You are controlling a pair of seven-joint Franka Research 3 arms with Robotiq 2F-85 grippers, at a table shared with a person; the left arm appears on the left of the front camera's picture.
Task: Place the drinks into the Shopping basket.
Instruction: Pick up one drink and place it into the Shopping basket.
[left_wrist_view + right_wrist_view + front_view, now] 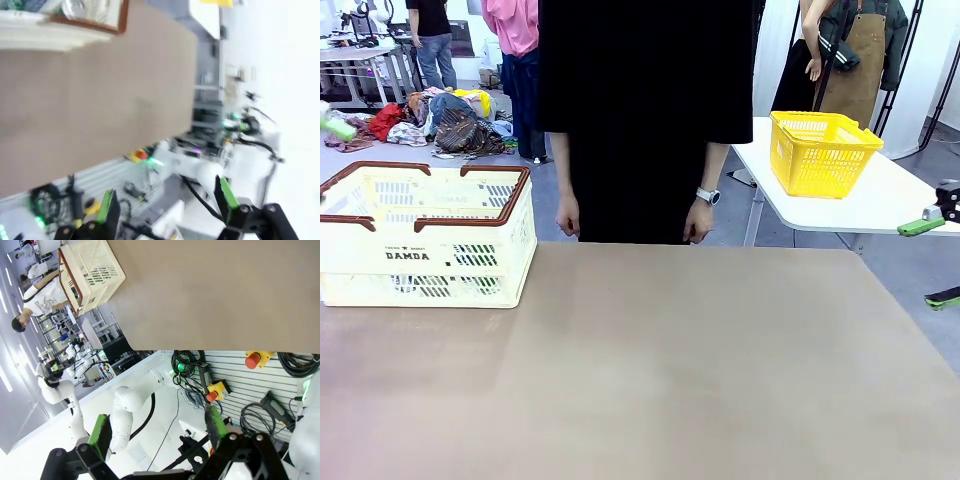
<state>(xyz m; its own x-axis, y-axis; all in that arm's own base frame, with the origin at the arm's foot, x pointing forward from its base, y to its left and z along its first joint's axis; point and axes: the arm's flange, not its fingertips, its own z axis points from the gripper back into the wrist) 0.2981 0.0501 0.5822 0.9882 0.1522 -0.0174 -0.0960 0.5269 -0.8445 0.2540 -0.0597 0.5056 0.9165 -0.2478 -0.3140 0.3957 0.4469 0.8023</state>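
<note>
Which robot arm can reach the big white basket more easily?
Probably the left. The basket sits on the table's left side, where the left arm comes in. The left gripper is open and empty. The right gripper is open too, but it would have to cross the whole table.

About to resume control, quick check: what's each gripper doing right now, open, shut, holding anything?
Left gripper: open, holding nothing.
Right gripper: open, holding nothing.
</note>
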